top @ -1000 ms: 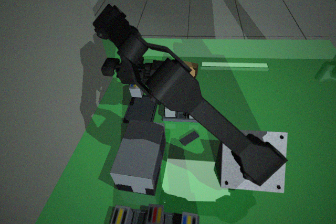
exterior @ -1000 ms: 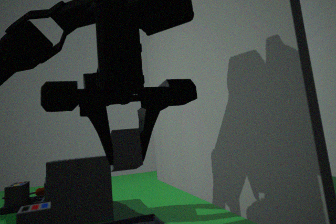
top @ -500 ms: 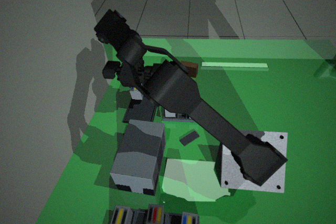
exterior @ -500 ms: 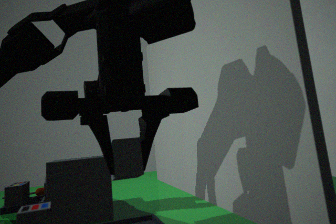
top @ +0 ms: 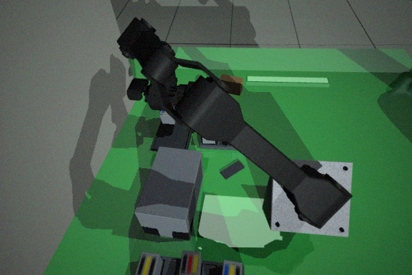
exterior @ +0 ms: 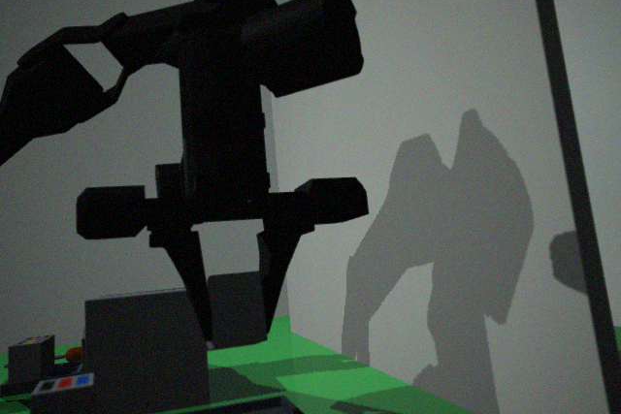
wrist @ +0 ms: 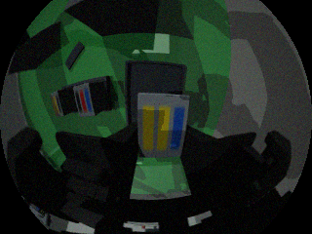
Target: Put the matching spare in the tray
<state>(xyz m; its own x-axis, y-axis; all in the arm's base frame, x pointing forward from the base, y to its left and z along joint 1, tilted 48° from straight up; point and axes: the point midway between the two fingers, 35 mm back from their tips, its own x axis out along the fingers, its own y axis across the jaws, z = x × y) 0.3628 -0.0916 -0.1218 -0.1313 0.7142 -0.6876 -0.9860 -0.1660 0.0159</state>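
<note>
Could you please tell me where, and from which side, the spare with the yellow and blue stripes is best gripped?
Grip it by its two flat, parallel side walls, coming from straight above. The striped spare is a boxy block with its label facing up. The hand is shut on it in just this way, with one of its fingers on each side wall and the label uncovered.

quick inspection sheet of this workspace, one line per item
surface: green table top, patched with shadow
job's things: grey mounted unit; spare block with yellow, yellow, blue stripes held by the gripper; spares row at the near edge; dark tray partly hidden under the arm
clutter: brown block; small dark slab
grippers: gripper shut on the spare block, low over the table
cables: nothing seen
surroundings: grey wall, tiled floor
</note>
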